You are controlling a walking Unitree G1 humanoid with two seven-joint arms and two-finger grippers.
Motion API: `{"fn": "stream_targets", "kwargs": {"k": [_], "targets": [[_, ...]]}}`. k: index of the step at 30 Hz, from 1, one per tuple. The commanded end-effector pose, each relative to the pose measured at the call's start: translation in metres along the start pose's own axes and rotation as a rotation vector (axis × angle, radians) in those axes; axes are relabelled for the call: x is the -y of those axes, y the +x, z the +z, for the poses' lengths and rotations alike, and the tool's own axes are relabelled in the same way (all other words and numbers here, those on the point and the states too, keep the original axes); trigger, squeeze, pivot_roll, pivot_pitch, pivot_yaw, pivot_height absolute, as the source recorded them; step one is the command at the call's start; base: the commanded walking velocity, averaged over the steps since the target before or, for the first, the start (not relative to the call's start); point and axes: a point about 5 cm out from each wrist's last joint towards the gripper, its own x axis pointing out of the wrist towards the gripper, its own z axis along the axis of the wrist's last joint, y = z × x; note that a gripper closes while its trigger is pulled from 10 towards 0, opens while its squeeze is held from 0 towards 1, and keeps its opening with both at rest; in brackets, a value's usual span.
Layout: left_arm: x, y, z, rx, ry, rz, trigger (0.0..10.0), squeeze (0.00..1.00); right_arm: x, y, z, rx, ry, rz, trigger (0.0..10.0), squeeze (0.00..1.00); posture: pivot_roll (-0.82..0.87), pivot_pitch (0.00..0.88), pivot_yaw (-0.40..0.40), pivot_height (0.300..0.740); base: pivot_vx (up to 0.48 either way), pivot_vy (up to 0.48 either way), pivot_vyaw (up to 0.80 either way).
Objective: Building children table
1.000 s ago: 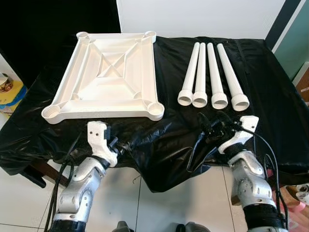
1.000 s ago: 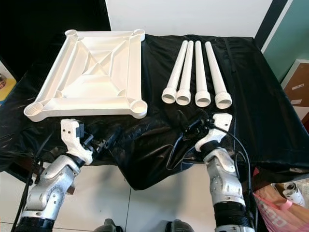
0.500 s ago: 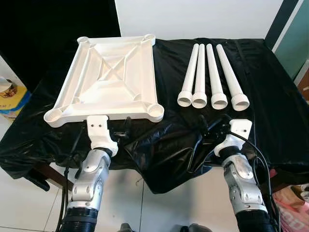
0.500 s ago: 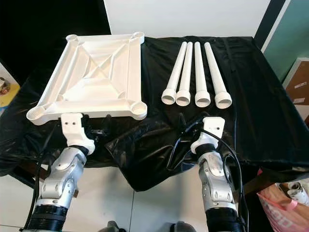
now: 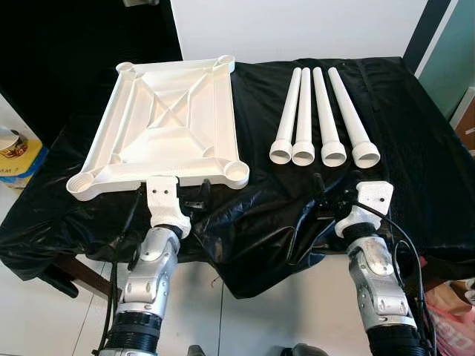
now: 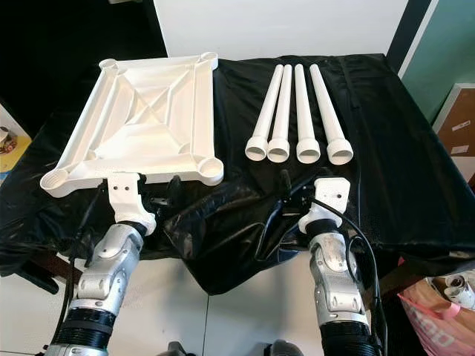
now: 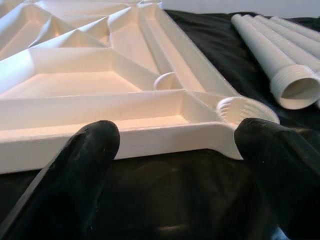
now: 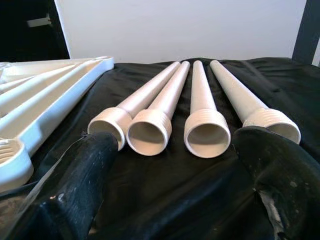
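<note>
- Tabletop (image 5: 167,130), white and square, lies upside down on the black cloth (image 5: 415,148), with ribs crossing in an X on its underside and a round threaded socket (image 5: 236,172) at each corner.
- Four white legs (image 5: 315,119) lie side by side on the cloth just to the right of the tabletop, apart from it. Their threaded open ends face me and their thin ends point away.
- My left gripper (image 7: 175,165) sits low at the near edge of the tabletop, close to its near right corner socket. Its two black fingers (image 7: 85,165) are spread wide and hold nothing; the tabletop's edge shows between them, not touched.
- My right gripper (image 8: 172,185) sits on the near side of the legs, right of the tabletop. Its fingers (image 8: 82,180) are also spread wide and hold nothing, with the four threaded ends just beyond them.
- Both my silver arms reach in over the cloth's near edge, where it hangs in folds below the tabletop.
- A yellow container (image 5: 15,148) stands on the floor to the left of the tabletop.
</note>
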Motion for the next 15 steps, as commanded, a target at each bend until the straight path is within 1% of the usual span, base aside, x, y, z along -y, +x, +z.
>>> {"fn": "stream_targets", "kwargs": {"k": [1,3,7,9,12,15], "targets": [[-0.0026,-0.0015,-0.0028,-0.004,0.006,0.051,10.0,0.00,-0.0013,-0.0001,-0.0022,-0.006,-0.009,0.001,10.0,0.00,-0.15,0.062,0.050,0.740,0.000,0.000,0.00],[-0.0035,-0.0014,-0.0041,-0.005,-0.002,0.059,10.0,0.00,-0.0021,0.0015,-0.0014,-0.004,-0.016,0.003,10.0,0.00,-0.15,0.059,0.051,0.740,0.000,0.000,0.00],[-0.0036,0.0004,-0.0013,0.015,0.011,0.056,10.0,0.00,-0.0013,0.0048,0.0004,0.003,-0.028,0.006,10.0,0.00,-0.15,0.052,0.039,0.740,0.000,0.000,0.00],[-0.0069,0.0003,-0.0024,0.012,0.005,0.077,10.0,0.00,-0.0008,0.0061,-0.0008,0.000,-0.044,0.006,10.0,0.00,-0.14,0.051,0.040,0.740,0.000,0.000,0.00],[-0.0075,-0.0008,-0.0033,0.015,0.005,0.075,10.0,0.00,-0.0016,0.0075,0.0000,0.005,-0.046,0.011,10.0,0.00,-0.13,0.033,0.029,0.740,0.000,0.000,0.00],[-0.0071,-0.0008,-0.0034,0.017,0.004,0.069,10.0,0.00,-0.0022,0.0088,-0.0002,0.006,-0.042,0.010,10.0,0.00,-0.12,0.041,0.030,0.740,0.000,0.000,0.00]]}}
